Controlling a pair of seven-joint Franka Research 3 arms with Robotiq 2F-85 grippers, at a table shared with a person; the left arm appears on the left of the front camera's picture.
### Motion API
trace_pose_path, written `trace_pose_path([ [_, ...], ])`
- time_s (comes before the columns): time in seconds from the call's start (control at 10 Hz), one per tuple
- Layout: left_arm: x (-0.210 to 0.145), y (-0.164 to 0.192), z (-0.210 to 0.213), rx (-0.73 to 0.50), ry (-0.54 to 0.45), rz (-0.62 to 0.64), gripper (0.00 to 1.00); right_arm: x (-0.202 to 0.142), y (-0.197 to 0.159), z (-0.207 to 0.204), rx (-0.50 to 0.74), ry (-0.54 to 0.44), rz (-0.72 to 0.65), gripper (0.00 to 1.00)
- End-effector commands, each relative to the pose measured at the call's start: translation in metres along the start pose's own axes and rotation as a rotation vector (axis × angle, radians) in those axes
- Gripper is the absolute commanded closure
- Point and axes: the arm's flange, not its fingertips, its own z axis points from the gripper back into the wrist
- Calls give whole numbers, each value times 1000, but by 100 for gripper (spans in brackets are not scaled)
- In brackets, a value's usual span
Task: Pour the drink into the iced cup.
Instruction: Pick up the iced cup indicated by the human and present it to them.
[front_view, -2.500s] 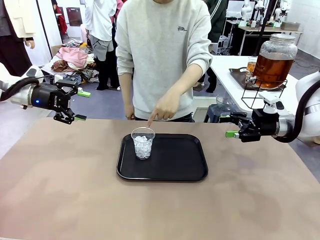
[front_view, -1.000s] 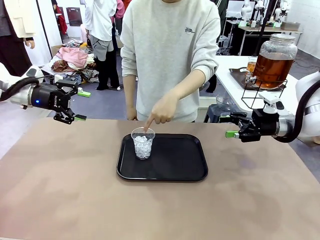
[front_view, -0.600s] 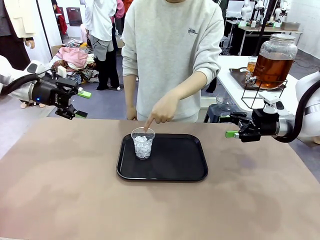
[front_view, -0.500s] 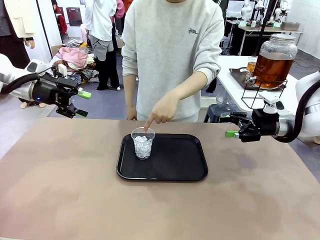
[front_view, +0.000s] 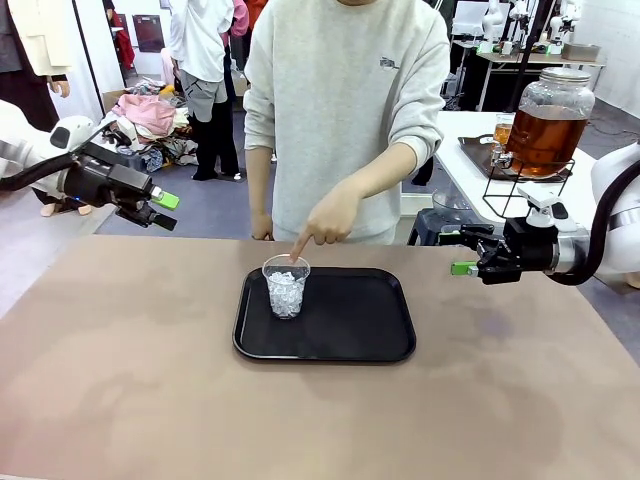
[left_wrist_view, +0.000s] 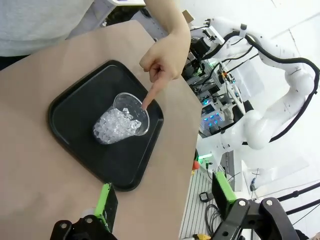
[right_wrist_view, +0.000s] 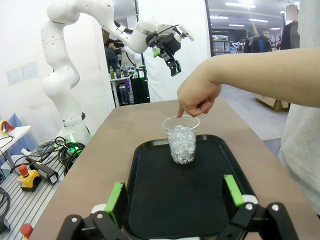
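A clear iced cup (front_view: 287, 287) stands upright at the left end of a black tray (front_view: 350, 325); it also shows as the cup (left_wrist_view: 121, 123) and the cup (right_wrist_view: 181, 139). A person's hand (front_view: 325, 218) points a finger down at its rim. The drink (front_view: 544, 135), amber in a glass dispenser jar with a metal lid, sits on a wire stand on a side table at the far right. My left gripper (front_view: 164, 210) hangs open and empty, high above the table's far left edge. My right gripper (front_view: 460, 252) is open and empty at the right, aimed toward the tray.
The brown table (front_view: 150, 380) spreads around the tray. The person stands at the far edge. A white side table (front_view: 470, 150) carries the dispenser stand and a dark tray. Other people and clutter are behind on the left.
My left arm has turned its gripper in place, still open. The right arm, the cup and the pointing hand have stayed put.
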Motion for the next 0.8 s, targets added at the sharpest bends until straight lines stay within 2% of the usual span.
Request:
trace_pose_path([
  [0.0,2,-1,1,5,-4,25,0,2,-1,-1,-2,1,5,0],
  [0.2,0,0,0,1,-1,6,0,2,-1,-1,-2,1,5,0],
  [0.4,-2,13,-9,50,-23,-209,0,2,-1,-1,-2,1,5,0],
  [0.7,-8,33,-34,107,-42,-417,0,2,-1,-1,-2,1,5,0],
])
